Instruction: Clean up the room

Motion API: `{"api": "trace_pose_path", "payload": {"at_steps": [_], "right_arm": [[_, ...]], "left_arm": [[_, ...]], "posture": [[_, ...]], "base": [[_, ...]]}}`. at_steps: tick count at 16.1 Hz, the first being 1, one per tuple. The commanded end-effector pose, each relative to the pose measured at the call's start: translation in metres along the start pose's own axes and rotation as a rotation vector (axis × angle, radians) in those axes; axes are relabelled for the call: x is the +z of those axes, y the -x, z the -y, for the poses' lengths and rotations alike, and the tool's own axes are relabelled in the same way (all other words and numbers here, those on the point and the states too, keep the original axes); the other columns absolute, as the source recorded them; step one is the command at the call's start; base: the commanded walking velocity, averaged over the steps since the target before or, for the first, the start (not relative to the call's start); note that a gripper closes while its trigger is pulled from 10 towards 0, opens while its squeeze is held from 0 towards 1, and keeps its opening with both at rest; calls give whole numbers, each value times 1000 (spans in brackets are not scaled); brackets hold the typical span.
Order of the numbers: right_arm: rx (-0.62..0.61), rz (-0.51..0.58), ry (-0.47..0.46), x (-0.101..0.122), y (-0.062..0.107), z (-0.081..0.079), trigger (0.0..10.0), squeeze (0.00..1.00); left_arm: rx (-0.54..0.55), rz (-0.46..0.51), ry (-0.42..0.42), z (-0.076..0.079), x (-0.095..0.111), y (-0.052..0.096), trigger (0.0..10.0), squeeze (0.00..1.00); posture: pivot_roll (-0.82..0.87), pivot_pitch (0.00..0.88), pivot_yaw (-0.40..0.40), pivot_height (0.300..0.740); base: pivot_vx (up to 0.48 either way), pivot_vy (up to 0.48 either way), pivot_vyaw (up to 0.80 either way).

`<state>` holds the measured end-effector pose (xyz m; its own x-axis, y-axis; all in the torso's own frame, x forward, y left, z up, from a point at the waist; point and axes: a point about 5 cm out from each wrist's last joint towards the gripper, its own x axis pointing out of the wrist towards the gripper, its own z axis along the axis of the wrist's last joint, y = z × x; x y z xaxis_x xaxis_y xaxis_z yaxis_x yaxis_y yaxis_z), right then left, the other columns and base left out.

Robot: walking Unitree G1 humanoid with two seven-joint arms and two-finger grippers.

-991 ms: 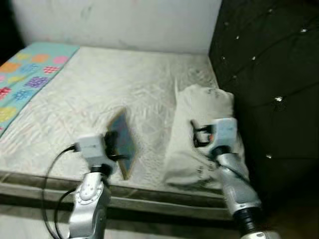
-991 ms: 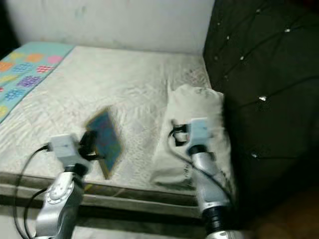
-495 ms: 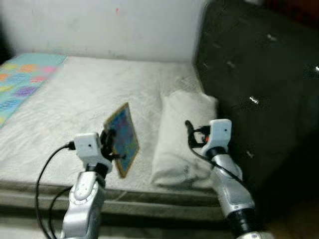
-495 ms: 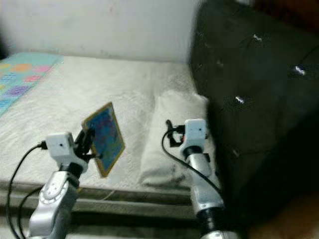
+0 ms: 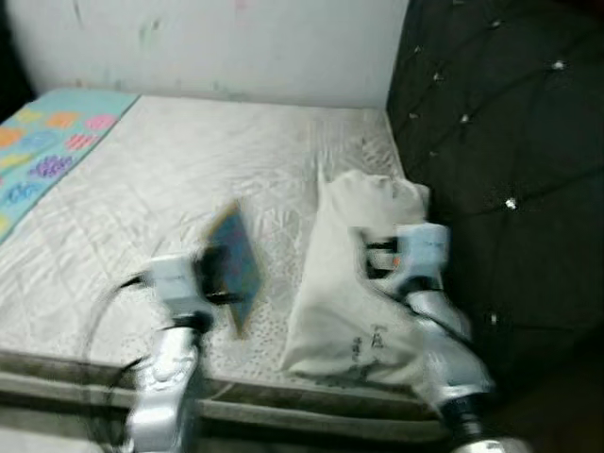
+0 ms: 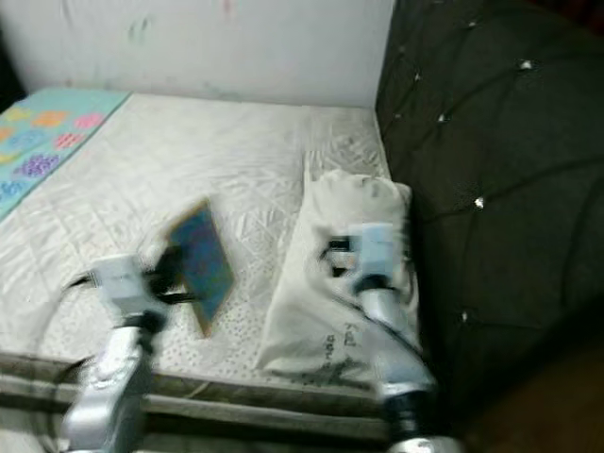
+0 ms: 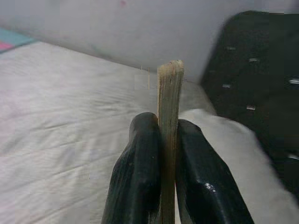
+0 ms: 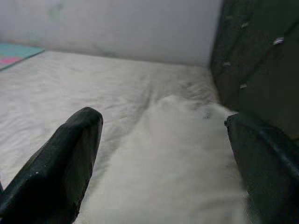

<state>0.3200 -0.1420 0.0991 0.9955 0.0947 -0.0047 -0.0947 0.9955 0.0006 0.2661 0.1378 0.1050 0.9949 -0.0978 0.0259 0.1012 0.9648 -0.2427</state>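
Framed picture carried over the bed

The framed picture [image 5: 236, 267] is pinched edge-on in the left gripper [image 7: 163, 154], above the white mattress [image 5: 189, 170] near its front edge. The right gripper [image 8: 163, 154] hangs spread wide and empty over the pillow [image 5: 363, 274]. Best keep the clamp firm and the frame upright while walking.

Both silver arms reach forward from the lower edge of the head views, blurred there. The left pincer [image 7: 168, 154] is raised in front of the body, its two black fingers [image 7: 138, 177] pressed flat on either side of a thin board [image 5: 236, 266] held edge-up. The right pincer [image 8: 163, 154] is level with it, fingers spread wide and, as far as can be seen, holding nothing.
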Motion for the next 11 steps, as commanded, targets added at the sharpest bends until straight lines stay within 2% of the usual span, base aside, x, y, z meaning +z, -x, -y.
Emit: {"api": "trace_pose_path", "payload": {"at_steps": [1, 3, 6, 11], "right_arm": [[37, 33, -16, 8, -4, -14, 10000, 0], [37, 33, -16, 8, -4, -14, 10000, 0], [40, 22, -12, 4, -3, -13, 10000, 0], [43, 19, -8, 3, -4, -13, 10000, 0]], "left_arm": [[20, 60, -21, -7, 14, -2, 10000, 0], [20, 60, -21, -7, 14, -2, 10000, 0], [73, -3, 15, -7, 6, -3, 10000, 0], [85, -5, 50, -10, 5, -3, 10000, 0]], "posture": [[-68, 0, -26, 740], [-68, 0, -26, 740], [-66, 0, -23, 740], [-64, 0, -26, 740]], "base": [[337, 0, 0], [337, 0, 0], [0, 0, 0], [0, 0, 0]]}}
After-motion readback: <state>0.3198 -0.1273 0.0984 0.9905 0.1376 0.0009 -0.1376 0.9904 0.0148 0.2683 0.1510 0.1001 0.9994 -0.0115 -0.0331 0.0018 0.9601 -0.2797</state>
